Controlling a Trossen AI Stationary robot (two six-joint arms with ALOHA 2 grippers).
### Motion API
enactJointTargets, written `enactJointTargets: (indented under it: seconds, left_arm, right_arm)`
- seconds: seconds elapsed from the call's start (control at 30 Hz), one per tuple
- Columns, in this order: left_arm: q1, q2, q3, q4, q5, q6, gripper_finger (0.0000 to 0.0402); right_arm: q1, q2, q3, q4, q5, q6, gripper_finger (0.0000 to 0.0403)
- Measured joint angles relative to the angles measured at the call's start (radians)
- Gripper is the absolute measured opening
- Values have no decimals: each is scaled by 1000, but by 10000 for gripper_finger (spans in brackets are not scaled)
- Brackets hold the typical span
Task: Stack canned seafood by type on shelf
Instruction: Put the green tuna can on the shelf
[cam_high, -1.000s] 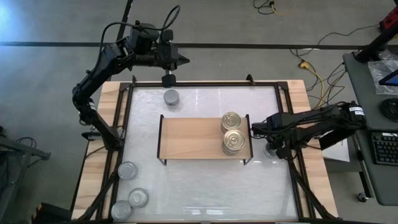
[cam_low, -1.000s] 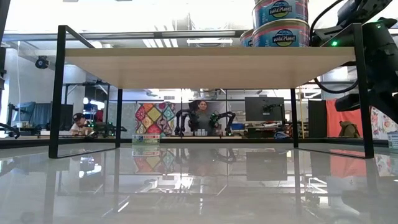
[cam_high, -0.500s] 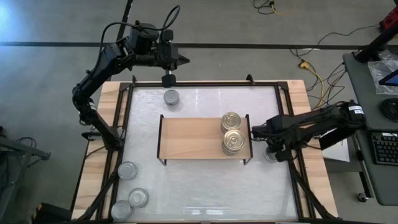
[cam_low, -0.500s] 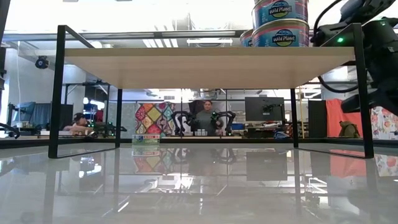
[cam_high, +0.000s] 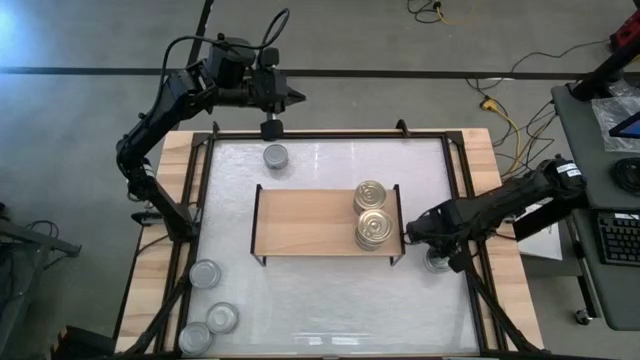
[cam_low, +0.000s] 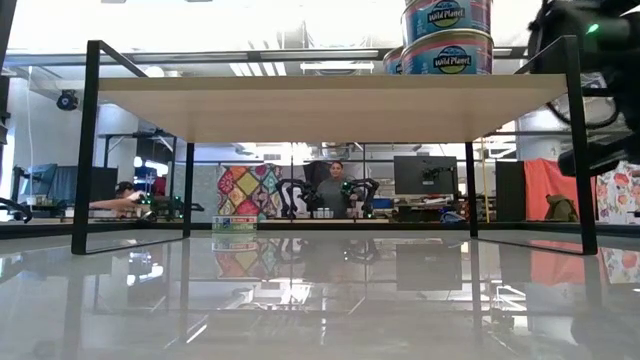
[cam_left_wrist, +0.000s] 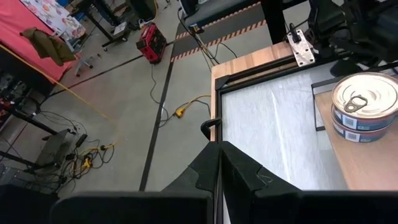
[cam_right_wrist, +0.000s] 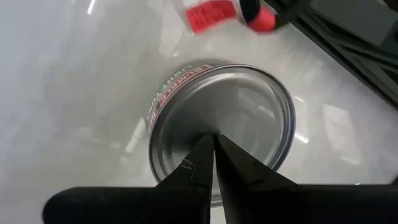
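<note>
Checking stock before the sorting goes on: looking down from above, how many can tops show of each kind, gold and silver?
Gold tops: 2, both on the shelf
Silver tops: 5, all on the table, one beneath the right gripper
Total: 7

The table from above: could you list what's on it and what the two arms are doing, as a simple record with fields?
shelf: light-wood board on thin black legs, mid-table
gold-topped cans: two spots at the shelf's right end; low view shows stacking
silver-topped cans: three near the table's front-left corner, one behind the shelf
left gripper: shut, raised beyond the table's far edge
right gripper: shut, over a silver-topped can right of the shelf
</note>
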Motion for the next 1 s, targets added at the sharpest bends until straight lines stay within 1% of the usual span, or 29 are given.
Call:
enactJointTargets:
  seconds: [0.33, 0.4, 0.53, 0.57, 0.6, 0.63, 0.73, 0.77, 0.8, 0.87, 0.9, 1.0]
  left_arm:
    - [0, 0, 0, -64, 9, -39, 0]
    - [-3, 0, 0, -64, 65, -57, 0]
    - [-26, -3, 0, -47, 276, -124, 0]
    - [-37, -4, 0, -43, 314, -145, 0]
    - [-52, -5, 0, -41, 330, -159, 0]
    - [-73, -6, 0, -43, 321, -164, 0]
    - [-160, -3, 0, -81, 192, -151, 0]
    - [-188, -2, -1, -96, 164, -139, 0]
    - [-213, -1, -4, -104, 163, -134, 0]
    - [-250, -1, -5, -95, 193, -155, 0]
    - [-263, -4, -5, -92, 208, -178, 0]
    - [-280, -15, -5, -93, 211, -266, 0]
  right_arm:
    - [195, 0, 2, 71, -6, 2, 13]
    - [243, -1, 2, 88, -10, 0, 13]
    - [335, -1, 2, 118, -13, -19, 13]
    - [357, -1, 2, 122, -9, -29, 13]
    - [376, -1, 2, 124, -6, -39, 13]
    - [392, -1, 2, 123, -6, -47, 13]
    - [430, -1, 2, 124, -5, -72, 13]
    - [439, -1, 2, 125, -5, -74, 13]
    - [446, -1, 2, 128, -4, -81, 13]
    - [462, 0, 2, 142, 6, -94, 13]
    - [472, 0, 2, 154, 15, -97, 13]
    - [498, 36, 11, 207, 40, -81, 13]
